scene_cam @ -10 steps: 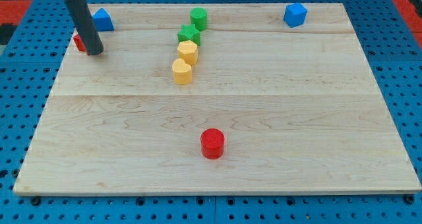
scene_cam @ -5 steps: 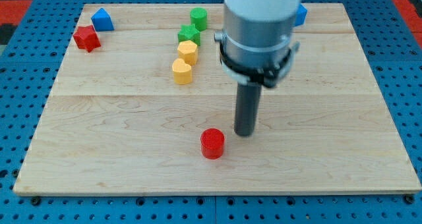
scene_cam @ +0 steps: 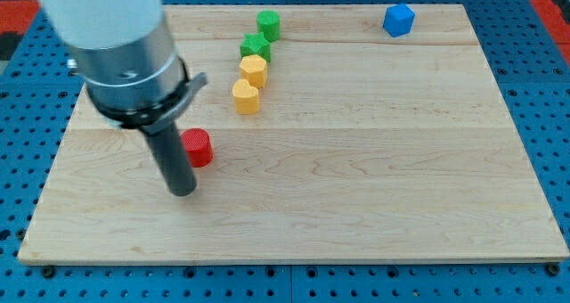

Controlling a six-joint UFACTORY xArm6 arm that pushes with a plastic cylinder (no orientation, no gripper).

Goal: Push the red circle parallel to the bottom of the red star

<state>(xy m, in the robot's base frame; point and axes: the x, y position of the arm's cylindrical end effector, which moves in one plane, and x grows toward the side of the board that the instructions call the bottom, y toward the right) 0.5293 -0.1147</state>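
Note:
The red circle point(scene_cam: 198, 148), a short red cylinder, stands on the wooden board point(scene_cam: 374, 160) left of centre. My tip point(scene_cam: 183, 192) rests on the board just below and slightly left of it, the rod close against its left side. The red star is hidden behind the arm at the view's upper left.
Two yellow blocks point(scene_cam: 247, 96) point(scene_cam: 254, 69) sit in a column at upper centre, with a green star point(scene_cam: 255, 46) and a green cylinder point(scene_cam: 268, 24) above them. A blue cube point(scene_cam: 399, 20) sits at the top right. The arm body point(scene_cam: 116, 45) covers the upper left corner.
The red circle has moved from the lower centre up and to the left. My tip has swung from right of the circle to its lower left; the arm now hides the red star and blue block.

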